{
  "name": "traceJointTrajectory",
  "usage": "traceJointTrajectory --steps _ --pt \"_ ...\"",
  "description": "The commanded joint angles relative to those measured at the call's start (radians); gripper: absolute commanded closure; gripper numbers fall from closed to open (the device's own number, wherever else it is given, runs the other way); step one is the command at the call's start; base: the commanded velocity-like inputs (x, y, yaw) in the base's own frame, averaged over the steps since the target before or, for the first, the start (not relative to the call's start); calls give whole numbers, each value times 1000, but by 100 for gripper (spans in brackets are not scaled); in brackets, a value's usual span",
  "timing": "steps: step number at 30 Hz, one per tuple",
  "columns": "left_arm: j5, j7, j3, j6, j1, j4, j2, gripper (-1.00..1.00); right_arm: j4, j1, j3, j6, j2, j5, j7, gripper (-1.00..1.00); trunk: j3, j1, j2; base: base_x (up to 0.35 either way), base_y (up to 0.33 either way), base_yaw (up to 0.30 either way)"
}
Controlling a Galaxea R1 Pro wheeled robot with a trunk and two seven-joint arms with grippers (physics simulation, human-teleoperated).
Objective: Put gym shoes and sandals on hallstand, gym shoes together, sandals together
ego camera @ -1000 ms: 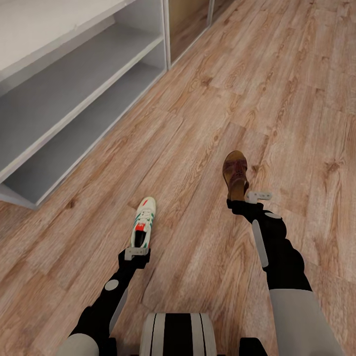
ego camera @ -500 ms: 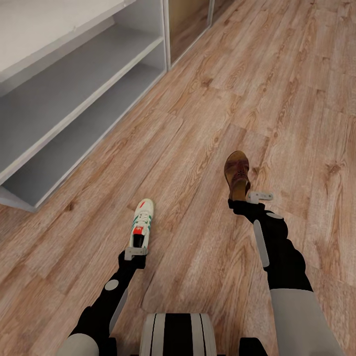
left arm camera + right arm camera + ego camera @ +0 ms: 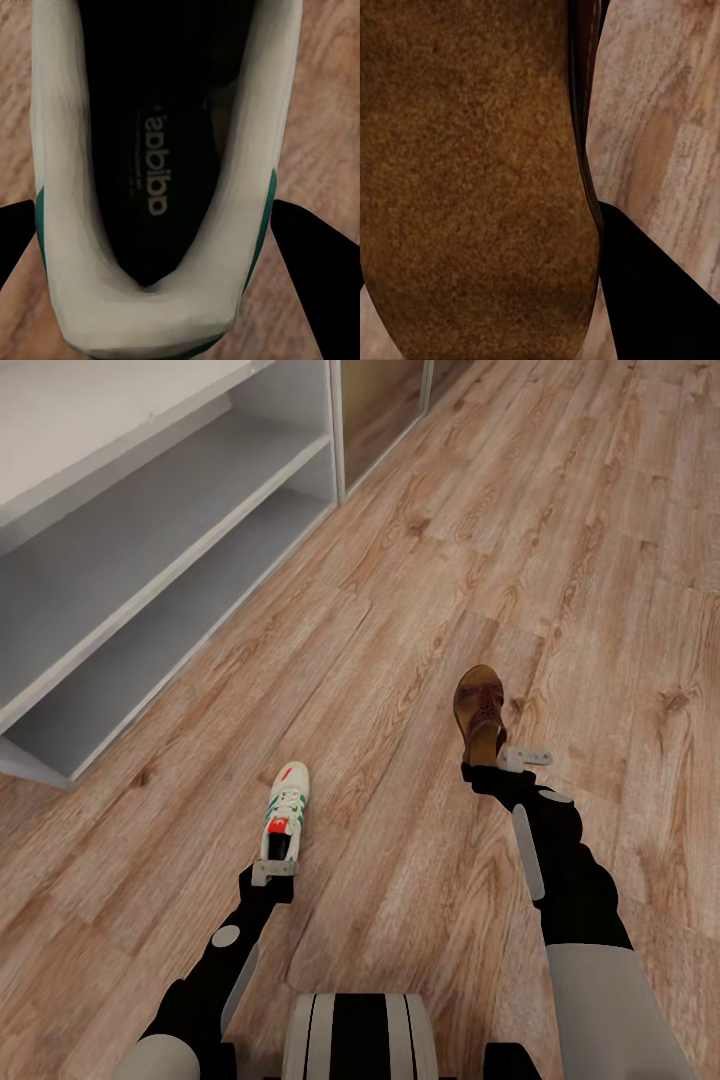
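Observation:
A white gym shoe (image 3: 286, 812) with green stripes and a red tongue points away from me over the corridor floor (image 3: 420, 590). My left gripper (image 3: 274, 870) is shut on its heel. In the left wrist view the black fingers (image 3: 311, 262) flank the gym shoe's heel (image 3: 150, 307). A dark brown sandal (image 3: 478, 708) lies ahead on the right, and my right gripper (image 3: 503, 760) is shut on its heel end. The sandal's footbed (image 3: 472, 172) looms close in the right wrist view, beside one finger (image 3: 652, 300). The hallstand (image 3: 150, 560) stands at the upper left. The other gym shoe and sandal are out of view.
The hallstand's two open shelf levels face the floor, its near corner (image 3: 40, 760) about two shoe-lengths left of the gym shoe. A wall panel and doorway edge (image 3: 340, 430) stand beyond it. Wood planks stretch open ahead and right.
The gym shoe and my left gripper have shifted slightly to the left. The sandal and right gripper have nudged a touch to the right, then held still.

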Motion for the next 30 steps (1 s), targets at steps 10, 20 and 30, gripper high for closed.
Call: traceJointTrajectory --steps 10,20,30 --pt "-10 -3 3 -2 0 -5 -1 100 -1 0 -1 5 1 -1 -2 100 34 -4 2 0 0 0" --pt "-7 0 3 219 -1 -222 -4 100 0 0 0 5 1 1 -2 100 73 -9 4 0 0 0" --pt "-2 0 3 447 -1 -445 -4 100 -18 0 1 6 2 1 -2 100 112 -13 7 0 0 0"
